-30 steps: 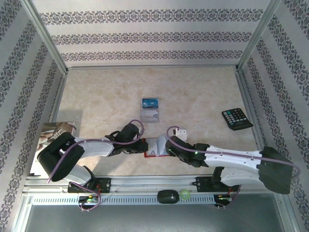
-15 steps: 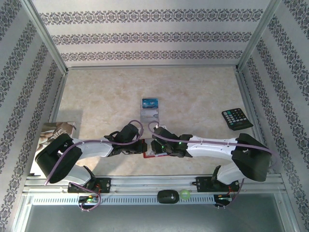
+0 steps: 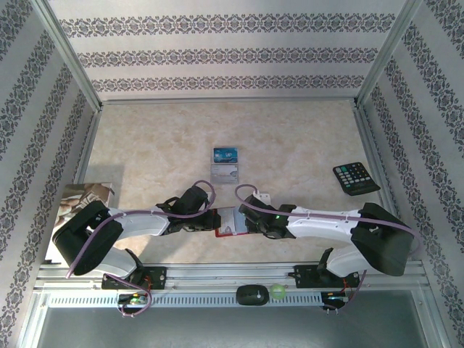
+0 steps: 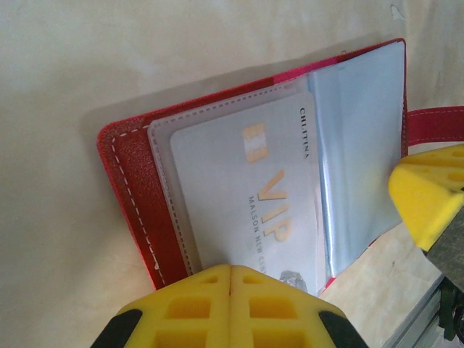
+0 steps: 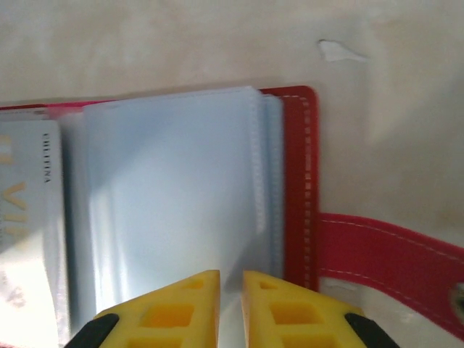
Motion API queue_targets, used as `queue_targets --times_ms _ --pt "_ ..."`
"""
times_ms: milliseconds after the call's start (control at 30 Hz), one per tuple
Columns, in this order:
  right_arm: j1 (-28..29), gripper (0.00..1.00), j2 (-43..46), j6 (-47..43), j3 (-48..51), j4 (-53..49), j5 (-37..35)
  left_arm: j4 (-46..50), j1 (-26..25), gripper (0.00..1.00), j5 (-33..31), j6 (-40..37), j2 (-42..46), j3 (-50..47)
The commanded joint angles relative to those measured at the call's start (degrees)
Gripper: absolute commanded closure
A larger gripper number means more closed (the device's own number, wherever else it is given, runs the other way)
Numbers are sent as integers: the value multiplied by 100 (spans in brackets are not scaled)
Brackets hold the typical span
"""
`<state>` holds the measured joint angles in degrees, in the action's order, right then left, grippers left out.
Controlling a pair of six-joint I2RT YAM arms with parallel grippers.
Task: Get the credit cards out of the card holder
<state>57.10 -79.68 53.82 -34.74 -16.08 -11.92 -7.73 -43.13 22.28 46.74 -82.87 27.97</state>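
Edges and room: the card holder (image 3: 229,221) lies open near the front edge of the table (image 3: 304,138), between the two claws. The far end of the table is bare up to the back wall. A black calculator sits near the right wall and a printed sheet (image 3: 83,203) lies at the left edge.

Left claw (image 4: 230,279): fingers pressed together with no gap, at the near edge of the holder, over the pale VIP card (image 4: 246,196) in its sleeve.

Right claw (image 5: 230,283): fingers nearly together with a thin slit between them, over the clear sleeves (image 5: 167,196). I cannot tell whether a sleeve is pinched. The red strap (image 5: 384,254) runs out to its right.

Change: half a second ago the right claw reached further left across the holder. It now sits back toward the holder's right edge. The left arm is unmoved.

Count: one holder; three cards, namely the blue card (image 3: 225,154) and the silver card (image 3: 225,172) just beside each other out on the table, and one in the holder; one calculator.
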Motion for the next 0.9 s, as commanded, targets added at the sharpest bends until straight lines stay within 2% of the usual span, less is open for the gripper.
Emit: queue_targets --times_ms 0,167,233,333,567,867 --pt "-84 80 273 -88 -90 -672 -526 606 -46 100 -234 -162 -47 -187" --pt "-129 76 1030 -523 -384 -1067 -614 566 -42 100 -210 -201 -54 -169" --pt "-129 77 1160 -1011 -547 -720 -58 538 -46 100 -206 -209 -63 -177" --pt "-129 77 903 -1343 -934 -247 881 508 -46 100 -198 -207 -57 -184" --pt "-316 79 -373 -967 -1012 914 2408 509 -46 100 -243 -216 -1 -234" --pt "-506 87 -751 -553 -436 1197 2497 395 14 100 -227 -217 -120 -251"
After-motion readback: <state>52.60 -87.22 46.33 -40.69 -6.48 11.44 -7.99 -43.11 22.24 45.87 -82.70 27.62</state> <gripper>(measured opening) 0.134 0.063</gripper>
